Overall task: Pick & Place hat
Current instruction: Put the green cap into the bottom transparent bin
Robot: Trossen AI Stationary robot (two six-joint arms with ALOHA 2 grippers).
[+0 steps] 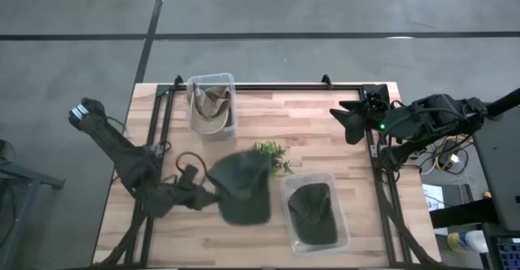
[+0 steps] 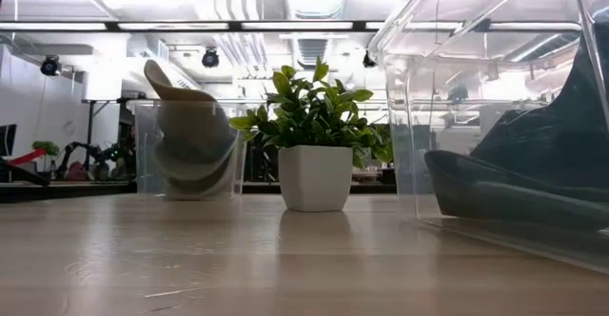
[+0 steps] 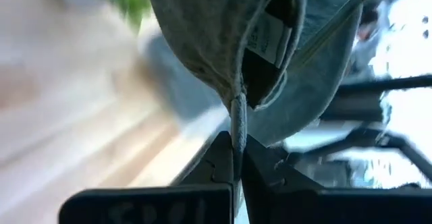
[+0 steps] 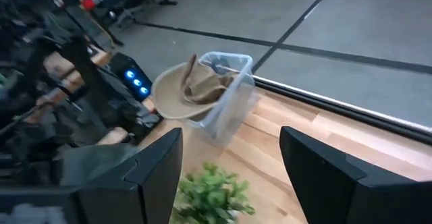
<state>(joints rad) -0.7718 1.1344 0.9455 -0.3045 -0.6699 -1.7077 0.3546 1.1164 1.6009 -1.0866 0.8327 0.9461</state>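
Two bins — each holding a hat.

A dark green hat, a tan hat, a white-potted green plant.

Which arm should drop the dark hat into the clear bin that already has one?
Right, after the left hands the hat over to it. The left pincer is shut on the dark green fabric hat, held just beside the clear plastic bin. The right pincer is open and empty at the table's far right edge.
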